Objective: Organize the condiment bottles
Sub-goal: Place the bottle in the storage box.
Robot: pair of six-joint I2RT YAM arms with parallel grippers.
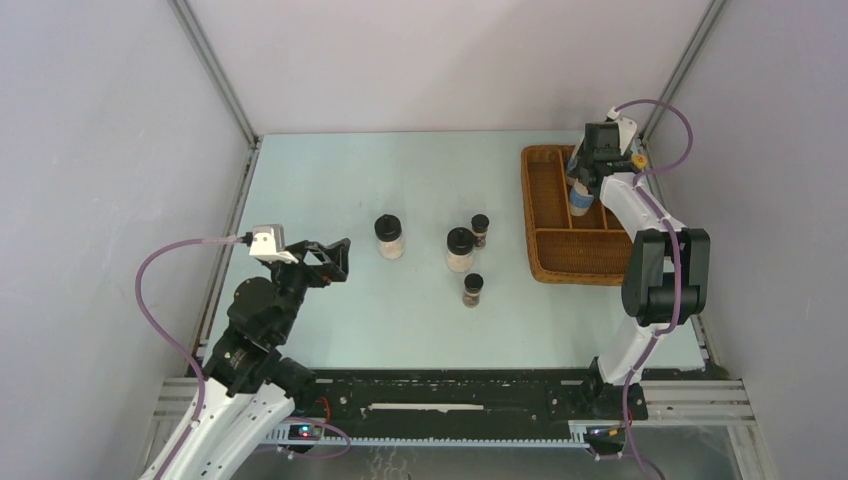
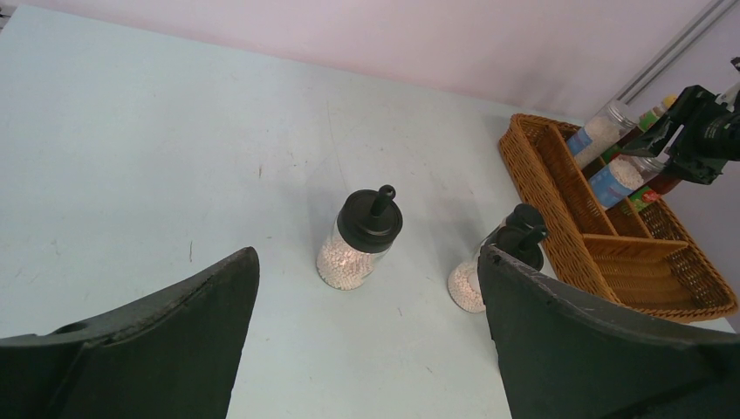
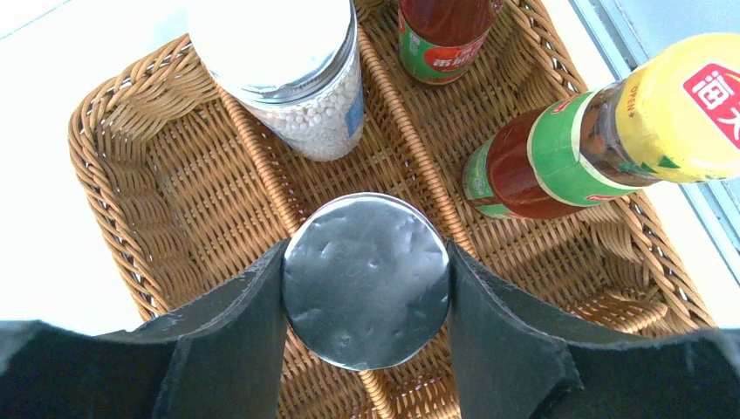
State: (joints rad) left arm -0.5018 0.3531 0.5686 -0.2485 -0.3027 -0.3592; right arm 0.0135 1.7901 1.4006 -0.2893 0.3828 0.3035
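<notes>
My right gripper (image 3: 365,262) is shut on the silver lid of a blue-label jar (image 3: 365,279), held upright inside the wicker tray (image 3: 157,175) over a divider. A second silver-lidded jar (image 3: 288,70) stands just beyond it. Two red sauce bottles (image 3: 445,35) (image 3: 558,153) occupy the neighbouring compartment. On the table stand two black-lidded white jars (image 1: 389,238) (image 1: 460,249) and two tiny dark jars (image 1: 480,231) (image 1: 473,290). My left gripper (image 1: 340,258) hovers open left of them, with one white jar (image 2: 358,249) ahead of its fingers and the other (image 2: 467,284) by the right finger.
The tray (image 1: 560,250) sits at the table's right side, its near compartment bare. Grey walls and metal frame posts close in the table on the left, back and right. My right arm (image 1: 660,270) stands beside the tray's near right corner.
</notes>
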